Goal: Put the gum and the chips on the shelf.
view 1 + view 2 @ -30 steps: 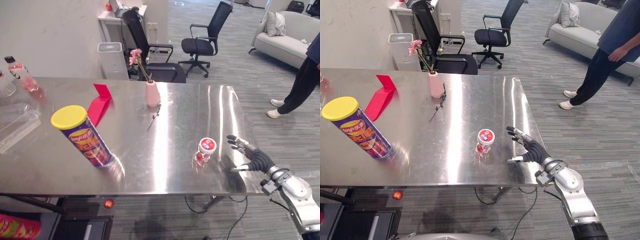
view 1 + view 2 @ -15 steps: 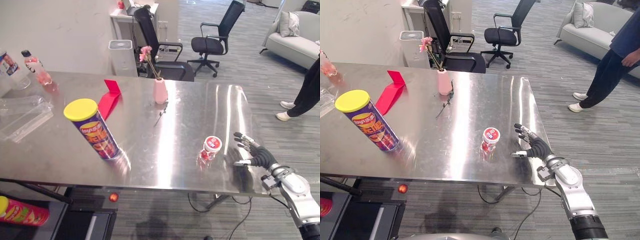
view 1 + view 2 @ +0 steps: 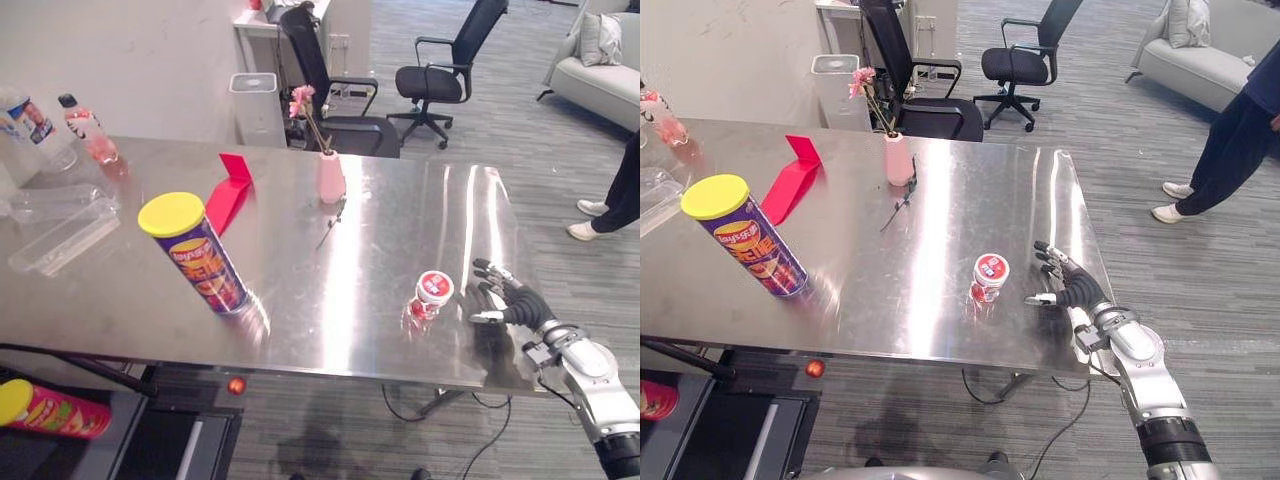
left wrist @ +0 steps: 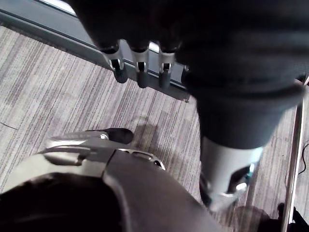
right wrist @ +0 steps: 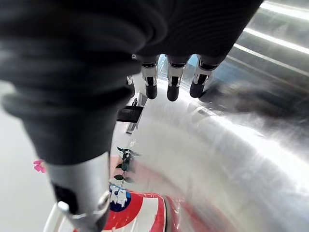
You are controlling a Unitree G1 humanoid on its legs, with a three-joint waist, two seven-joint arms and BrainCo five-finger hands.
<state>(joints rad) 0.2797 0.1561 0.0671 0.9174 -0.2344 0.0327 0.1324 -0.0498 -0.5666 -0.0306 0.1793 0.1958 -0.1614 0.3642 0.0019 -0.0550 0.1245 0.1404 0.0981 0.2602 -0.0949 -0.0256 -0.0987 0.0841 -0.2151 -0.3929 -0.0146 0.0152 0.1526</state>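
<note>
Your right hand [image 3: 512, 304] stayed open with spread fingers at 3 o'clock of the gum [image 3: 432, 292], near but apart. The chips [image 3: 196, 256] stood unmoved at its 9 o'clock. Your left hand [image 4: 140, 60] hung relaxed.

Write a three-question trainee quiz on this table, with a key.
1. True or false: the right hand is open, beside the gum tub without touching it.
2. Which colour is the lid of the chips can? A yellow, B green, C white.
3. Fill in: the chips can stands to the robot's ____ of the gum tub.
Key: 1 true; 2 A; 3 left.
</note>
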